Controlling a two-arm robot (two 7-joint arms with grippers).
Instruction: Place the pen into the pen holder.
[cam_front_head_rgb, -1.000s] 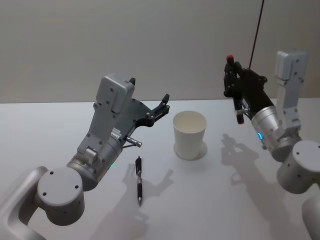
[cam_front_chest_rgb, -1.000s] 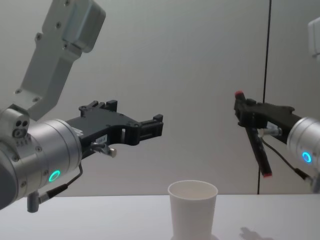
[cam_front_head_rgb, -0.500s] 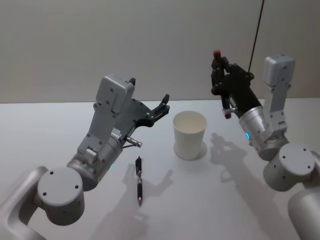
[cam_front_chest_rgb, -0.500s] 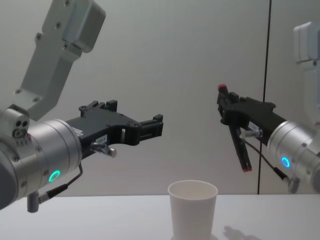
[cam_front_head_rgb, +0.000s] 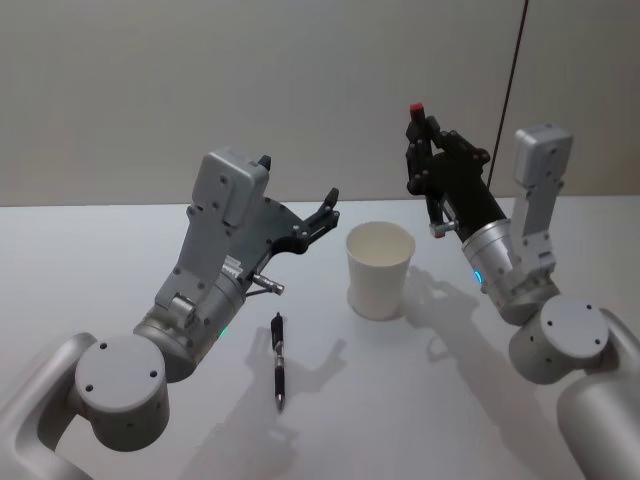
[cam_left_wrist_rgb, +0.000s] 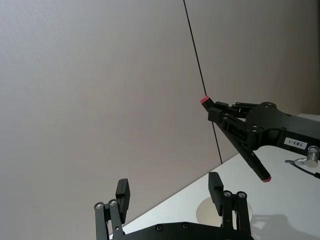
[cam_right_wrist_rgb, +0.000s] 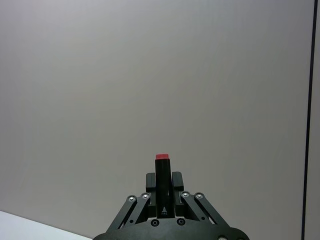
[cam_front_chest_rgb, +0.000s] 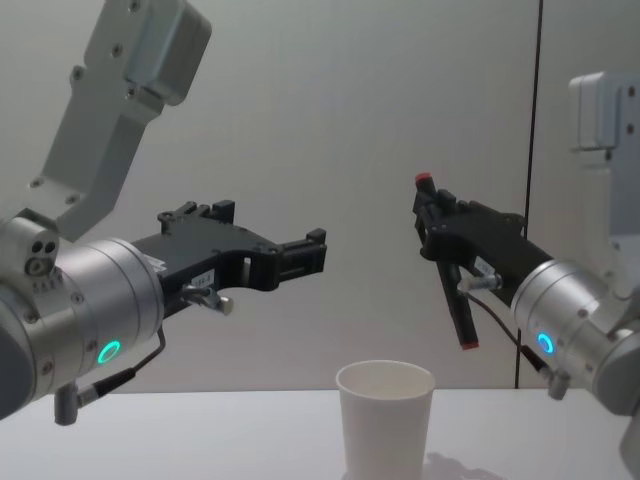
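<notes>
- Right gripper (cam_front_head_rgb: 424, 168) hung above the pen holder (cam_front_head_rgb: 380, 270), just off its right rim. It was clamped on the pen (cam_front_chest_rgb: 459, 310) near the upper end, which I judge left the lower length free to drop in.
- The pen's long axis ran steep, near upright. Its red lower tip pointed down, just right of the holder's mouth and not yet over it.
- Left gripper (cam_left_wrist_rgb: 169, 190) idled left of the holder, jaws wide, empty.
- A second pen (cam_front_head_rgb: 279, 360) lay on the desk (cam_front_head_rgb: 100, 260), left-front of the holder.
</notes>
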